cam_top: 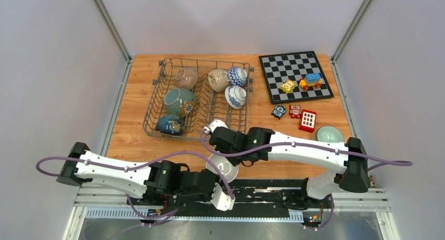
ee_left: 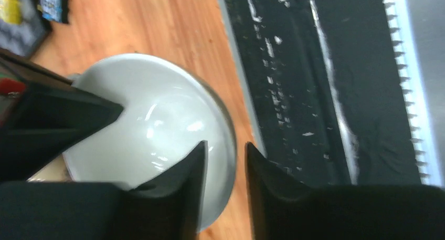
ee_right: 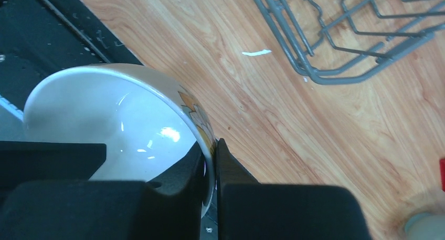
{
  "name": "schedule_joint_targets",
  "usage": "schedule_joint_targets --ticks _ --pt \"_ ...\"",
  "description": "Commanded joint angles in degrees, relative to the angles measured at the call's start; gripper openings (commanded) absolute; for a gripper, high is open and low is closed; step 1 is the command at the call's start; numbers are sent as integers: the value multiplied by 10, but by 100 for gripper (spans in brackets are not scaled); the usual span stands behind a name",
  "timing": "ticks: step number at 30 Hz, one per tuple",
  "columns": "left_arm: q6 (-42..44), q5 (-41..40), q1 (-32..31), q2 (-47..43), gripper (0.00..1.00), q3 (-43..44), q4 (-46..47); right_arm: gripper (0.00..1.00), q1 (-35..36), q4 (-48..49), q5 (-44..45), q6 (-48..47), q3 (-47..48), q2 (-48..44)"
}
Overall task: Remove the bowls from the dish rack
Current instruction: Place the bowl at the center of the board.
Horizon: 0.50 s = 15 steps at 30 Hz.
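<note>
A white bowl [cam_top: 226, 171] with an orange pattern on its outside is held up over the table's near edge, in front of the dish rack [cam_top: 157, 101]. My right gripper [ee_right: 211, 143] is shut on the bowl's [ee_right: 105, 114] rim, one finger inside and one outside. My left gripper [ee_left: 225, 144] straddles the opposite rim of the same bowl [ee_left: 152, 124]; its jaws stand open, with a gap of bare wood between the rim and the outer finger. Several bowls remain in the rack, among them a teal one [cam_top: 178, 99] and a blue-and-white one [cam_top: 236, 96].
A pale green bowl [cam_top: 329, 134] stands on the table at the right. A chessboard [cam_top: 296, 74] with toy blocks lies at the back right, and a red block [cam_top: 308, 120] and small figures lie in front of it. The rack's corner [ee_right: 315, 72] shows in the right wrist view.
</note>
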Motion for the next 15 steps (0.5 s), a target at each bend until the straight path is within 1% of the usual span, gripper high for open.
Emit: schedule_joint_targets --ticks 1,3,4,5,8,11,12,13,14,15 --pt "-56 -89 -4 -26 52 1 52 3 4 -34 70 24 -8 -30" --pt "-87 -128 -4 -37 74 1 66 4 3 -31 97 37 -17 -45" --pt "-110 -156 -4 -44 95 -2 77 3 0 -30 109 43 -23 -54" --pt "-130 -182 -4 -50 99 -2 86 4 -3 -28 121 50 -29 -63" --pt "-203 -251 -2 -57 100 1 94 4 -16 -19 155 72 -52 -98" --pt "-286 -277 14 -47 100 20 77 4 -33 -6 179 94 -79 -142" --pt "-318 -269 26 -43 100 27 69 3 -40 0 186 100 -89 -156" --pt "-345 -241 44 -40 100 35 65 3 -47 6 191 105 -99 -168" --pt "-368 -200 76 -41 100 41 68 4 -53 13 194 110 -109 -182" --pt "-389 -166 98 -45 100 39 82 3 -62 21 194 116 -121 -192"
